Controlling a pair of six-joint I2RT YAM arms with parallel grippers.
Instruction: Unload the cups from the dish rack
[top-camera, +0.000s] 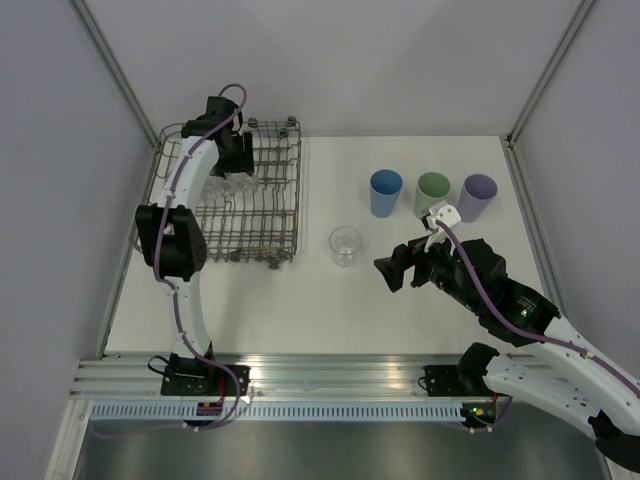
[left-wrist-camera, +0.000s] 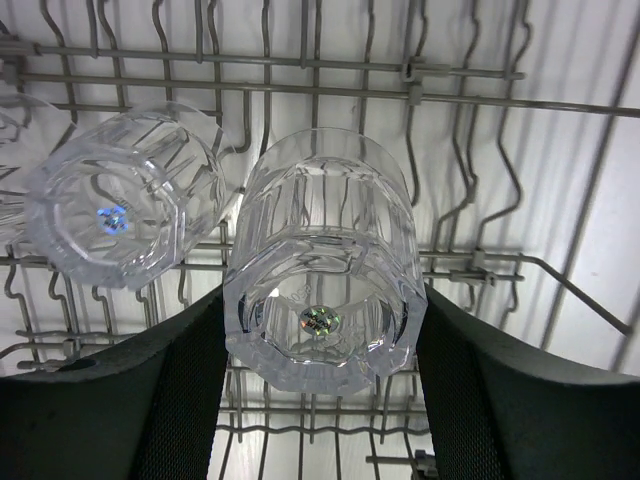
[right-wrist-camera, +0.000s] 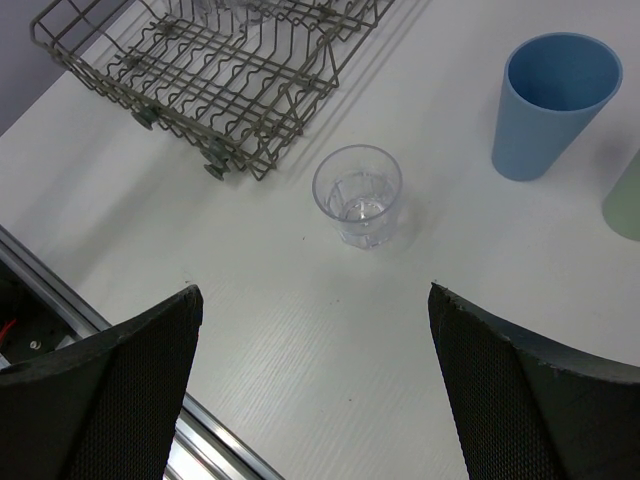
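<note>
The grey wire dish rack (top-camera: 270, 215) stands at the left. My left gripper (top-camera: 236, 158) reaches into its far part. In the left wrist view it (left-wrist-camera: 325, 295) is shut on an upturned clear cup (left-wrist-camera: 325, 240), both pads against the cup's sides. A second clear cup (left-wrist-camera: 120, 205) lies next to it on the left, and a third shows at the frame edge (left-wrist-camera: 8, 130). One clear cup (top-camera: 345, 246) stands upright on the table. The blue (top-camera: 386, 192), green (top-camera: 433, 193) and purple (top-camera: 477, 197) cups stand in a row. My right gripper (top-camera: 392, 272) is open and empty.
In the right wrist view, the open gripper (right-wrist-camera: 313, 295) hovers over bare white table, near the clear cup (right-wrist-camera: 358, 193), the blue cup (right-wrist-camera: 556, 100) and the rack's corner (right-wrist-camera: 240, 140). Grey walls enclose the table. A metal rail runs along the near edge (top-camera: 330, 378).
</note>
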